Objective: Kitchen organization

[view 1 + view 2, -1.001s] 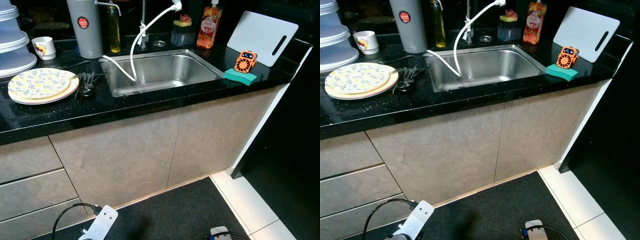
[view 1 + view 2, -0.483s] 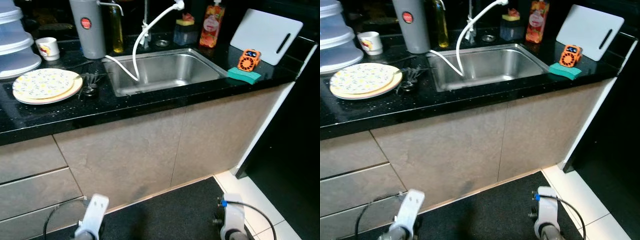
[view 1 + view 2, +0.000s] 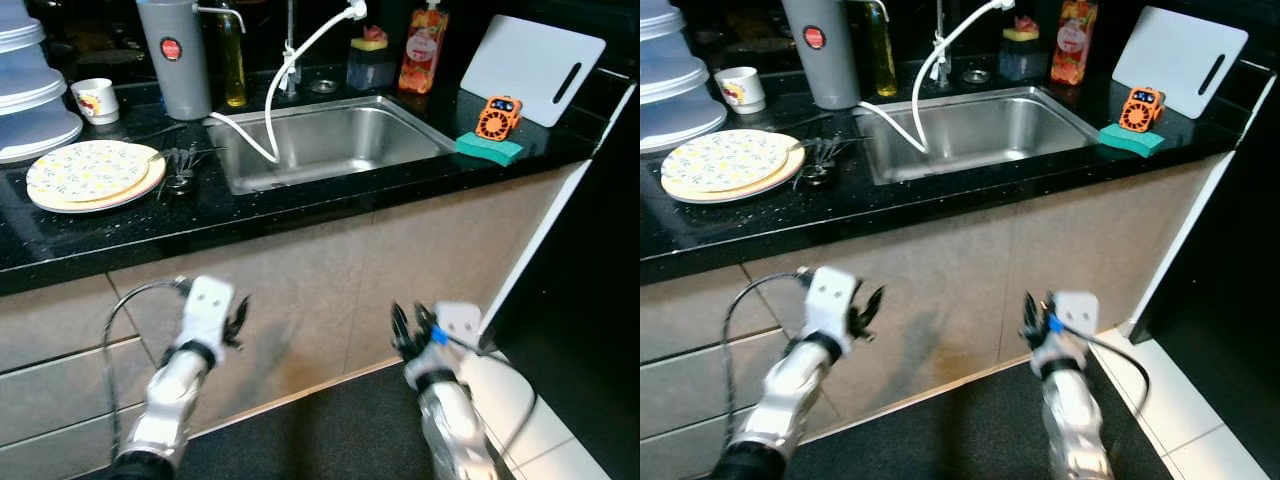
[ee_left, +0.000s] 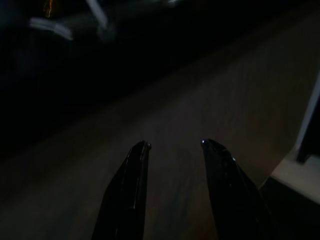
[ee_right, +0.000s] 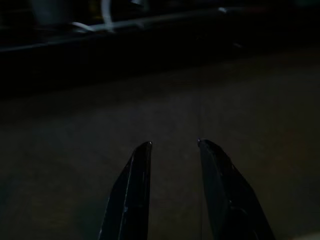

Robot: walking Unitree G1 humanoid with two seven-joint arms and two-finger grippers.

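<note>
While both arms hang below the counter edge, nothing tidied yet, by the look of it. Left gripper (image 3: 238, 318) and right gripper (image 3: 400, 328) in front of the cabinet doors under the sink (image 3: 330, 140), fingers parted, holding nothing. Left of the sink: stacked plates (image 3: 93, 172), dark utensils (image 3: 180, 165) just beside them, a mug (image 3: 97, 98) and a grey jug (image 3: 176, 55) behind. Right of the sink: a green sponge (image 3: 487, 149) touching an orange gadget (image 3: 496, 120), a white cutting board (image 3: 530, 66) leaning behind. Across the sink, a white hose (image 3: 285, 75), likely to snag a reach into the basin.
</note>
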